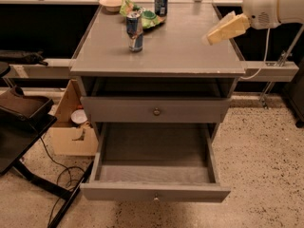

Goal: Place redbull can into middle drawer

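Observation:
The redbull can (135, 31), slim, blue and silver, stands upright on the grey cabinet top (180, 51), left of its middle. The middle drawer (154, 192) is pulled fully open below, and its inside shows nothing in it. The knobbed drawer above it (156, 111) is shut. My gripper (226, 29), with pale yellow tips, hangs over the top's right side on the white arm (273, 4). It is well to the right of the can and apart from it, with nothing seen in it.
A wider blue soda can (161, 0), a white bowl (113, 2) and a green snack bag (146, 16) sit at the back of the top. A cardboard box (71, 127), a black stand (23, 115) and floor cables (61, 172) lie to the left.

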`<state>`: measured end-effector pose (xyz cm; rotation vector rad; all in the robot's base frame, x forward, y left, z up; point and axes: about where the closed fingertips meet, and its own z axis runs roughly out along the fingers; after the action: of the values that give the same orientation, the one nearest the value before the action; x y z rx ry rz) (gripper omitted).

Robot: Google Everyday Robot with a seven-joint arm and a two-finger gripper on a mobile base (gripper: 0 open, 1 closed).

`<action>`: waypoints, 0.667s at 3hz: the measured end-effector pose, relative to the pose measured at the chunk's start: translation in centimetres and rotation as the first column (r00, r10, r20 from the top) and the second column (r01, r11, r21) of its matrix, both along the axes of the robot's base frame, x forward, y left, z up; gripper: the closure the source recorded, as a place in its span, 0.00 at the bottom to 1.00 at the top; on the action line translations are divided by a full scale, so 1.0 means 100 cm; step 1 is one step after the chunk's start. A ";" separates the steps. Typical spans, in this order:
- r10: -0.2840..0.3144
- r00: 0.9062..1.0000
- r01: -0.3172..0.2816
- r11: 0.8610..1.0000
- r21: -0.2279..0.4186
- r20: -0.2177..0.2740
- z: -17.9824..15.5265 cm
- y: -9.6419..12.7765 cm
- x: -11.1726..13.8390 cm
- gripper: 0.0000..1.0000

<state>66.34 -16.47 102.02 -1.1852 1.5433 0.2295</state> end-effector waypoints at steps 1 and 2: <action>0.005 1.000 -0.005 1.000 0.005 -0.002 -0.001 0.003 0.002 0.00; 0.069 0.997 -0.067 0.995 0.078 -0.024 -0.009 0.035 0.032 0.00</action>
<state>69.53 -12.96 101.11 -1.1791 1.5054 0.3486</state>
